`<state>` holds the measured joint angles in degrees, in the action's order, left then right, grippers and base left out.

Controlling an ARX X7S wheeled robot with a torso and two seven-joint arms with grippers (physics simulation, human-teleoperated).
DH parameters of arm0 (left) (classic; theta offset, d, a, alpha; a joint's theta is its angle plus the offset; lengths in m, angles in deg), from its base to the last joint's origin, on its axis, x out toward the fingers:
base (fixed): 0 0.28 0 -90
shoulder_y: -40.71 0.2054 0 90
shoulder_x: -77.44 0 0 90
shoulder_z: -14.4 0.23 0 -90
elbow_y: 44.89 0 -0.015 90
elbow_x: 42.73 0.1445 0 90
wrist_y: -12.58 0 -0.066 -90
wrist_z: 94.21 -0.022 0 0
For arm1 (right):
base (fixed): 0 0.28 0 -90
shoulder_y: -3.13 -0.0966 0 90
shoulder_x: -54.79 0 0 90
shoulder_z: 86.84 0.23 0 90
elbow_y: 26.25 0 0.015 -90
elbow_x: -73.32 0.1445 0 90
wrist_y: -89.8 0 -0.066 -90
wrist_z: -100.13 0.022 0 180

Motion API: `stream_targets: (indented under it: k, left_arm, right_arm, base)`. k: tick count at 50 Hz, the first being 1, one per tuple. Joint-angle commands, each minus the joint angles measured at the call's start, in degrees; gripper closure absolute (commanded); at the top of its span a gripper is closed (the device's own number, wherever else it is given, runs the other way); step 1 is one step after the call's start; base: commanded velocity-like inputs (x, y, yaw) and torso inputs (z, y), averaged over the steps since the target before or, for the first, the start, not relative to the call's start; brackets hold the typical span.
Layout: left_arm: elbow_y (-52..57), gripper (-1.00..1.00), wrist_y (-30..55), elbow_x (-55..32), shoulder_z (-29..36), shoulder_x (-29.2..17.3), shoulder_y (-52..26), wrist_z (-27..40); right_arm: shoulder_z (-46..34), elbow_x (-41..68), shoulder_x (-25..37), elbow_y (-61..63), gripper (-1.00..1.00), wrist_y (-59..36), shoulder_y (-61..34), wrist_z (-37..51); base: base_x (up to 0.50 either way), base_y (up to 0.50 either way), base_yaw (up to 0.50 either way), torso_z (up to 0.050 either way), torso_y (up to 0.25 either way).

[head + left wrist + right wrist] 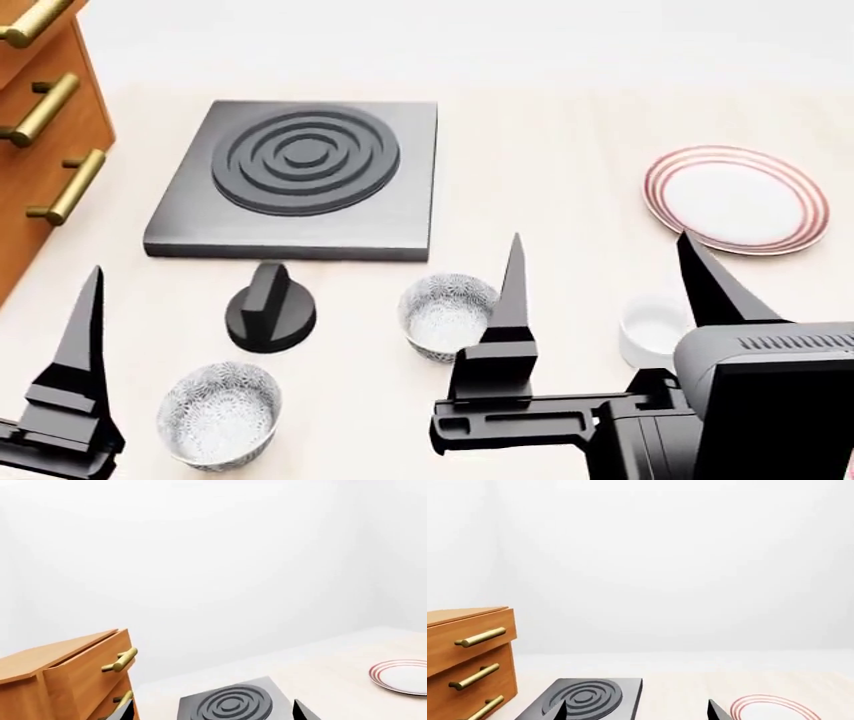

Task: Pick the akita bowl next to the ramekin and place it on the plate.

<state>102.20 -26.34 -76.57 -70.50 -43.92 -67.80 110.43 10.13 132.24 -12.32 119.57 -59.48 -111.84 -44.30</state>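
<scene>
While hanging above the table (561,130), right gripper (601,275) spread wide, holding nothing; left gripper (80,330) also open and empty. Just beyond: akita bowl (447,315) beside ramekin (654,335). Farther: burner (300,175), plate (734,197), far right.

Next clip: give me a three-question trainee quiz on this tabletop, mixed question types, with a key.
1. True or false: the plate already holds a bowl.
2. Which patterned bowl is the target: A) the akita bowl nearer the ramekin, or B) the twin bowl at the near left?
3. Fill in: the black knob stands in front of the ____.

Key: 1 false; 2 A; 3 burner plate.
</scene>
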Motion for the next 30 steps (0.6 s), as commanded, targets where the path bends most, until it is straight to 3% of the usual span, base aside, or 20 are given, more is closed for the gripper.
stream_targets:
  k: [1,30]
  left_arm:
    - [0.3,-1.0,0.3,0.2,-0.5,0.6,-0.3,-0.7]
    - [-0.5,-1.0,-2.1,0.0,0.5,-0.8,0.6,0.3]
  right_arm:
    - [0.8,-1.1,-0.5,0.3,-1.0,0.3,0.3,-0.7]
    - [-1.0,-2.2,0.5,-0.3,-1.0,2.9,1.5,-0.5]
  base:
    - [0.21,0.0,0.0,0.0,0.0]
    - [0.2,0.0,0.0,0.0,0.001]
